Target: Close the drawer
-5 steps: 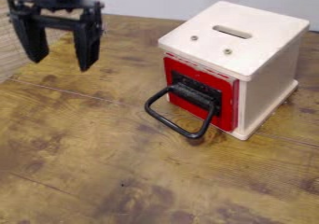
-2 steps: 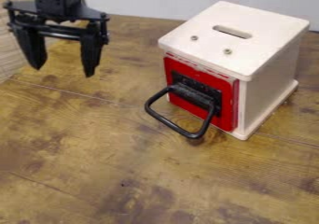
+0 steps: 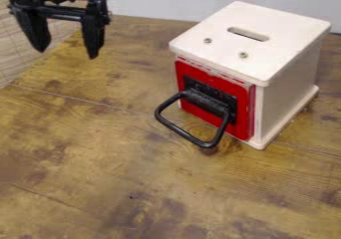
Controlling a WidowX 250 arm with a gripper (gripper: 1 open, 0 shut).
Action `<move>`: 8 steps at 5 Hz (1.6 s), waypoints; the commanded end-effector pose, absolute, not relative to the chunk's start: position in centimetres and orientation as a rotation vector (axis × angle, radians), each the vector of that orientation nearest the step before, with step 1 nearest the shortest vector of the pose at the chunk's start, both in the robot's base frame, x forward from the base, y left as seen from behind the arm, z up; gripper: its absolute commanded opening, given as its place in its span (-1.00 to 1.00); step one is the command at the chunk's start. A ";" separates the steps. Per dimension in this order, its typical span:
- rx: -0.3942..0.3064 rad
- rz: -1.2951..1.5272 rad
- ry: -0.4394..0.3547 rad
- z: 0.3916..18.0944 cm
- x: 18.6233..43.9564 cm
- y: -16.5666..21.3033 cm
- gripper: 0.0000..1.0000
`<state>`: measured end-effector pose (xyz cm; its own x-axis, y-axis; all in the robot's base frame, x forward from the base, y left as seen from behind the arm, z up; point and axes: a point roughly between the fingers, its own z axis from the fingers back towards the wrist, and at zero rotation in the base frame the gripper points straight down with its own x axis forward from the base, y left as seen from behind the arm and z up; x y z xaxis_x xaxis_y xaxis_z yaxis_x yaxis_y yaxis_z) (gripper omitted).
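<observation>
Here we see the drawer [image 3: 213, 102] seated nearly flush in the cabinet [image 3: 260, 59] at right, its loop handle [image 3: 193, 121] sticking out above the table [image 3: 94, 173]. The gripper [image 3: 64, 36] hangs well apart at upper left, jaws spread and empty; we judge closing essentially done.

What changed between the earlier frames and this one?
The gripper rose and shifted slightly toward the back of the table, fingers still spread and empty, taking hold of nothing. The drawer, its loop handle and the cabinet stayed as they were.
</observation>
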<state>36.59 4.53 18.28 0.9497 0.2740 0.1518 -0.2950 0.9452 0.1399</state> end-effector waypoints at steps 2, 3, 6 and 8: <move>0.170 0.295 -0.273 19.6 36.8 7.3 1.00; 0.190 0.238 -0.322 19.8 36.4 6.6 1.00; 0.201 0.214 -0.389 24.1 36.8 2.9 1.00; 0.202 0.256 -0.376 22.7 36.1 5.9 1.00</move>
<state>36.76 4.71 20.22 0.9311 0.1898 0.3115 -0.2486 0.9551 0.1613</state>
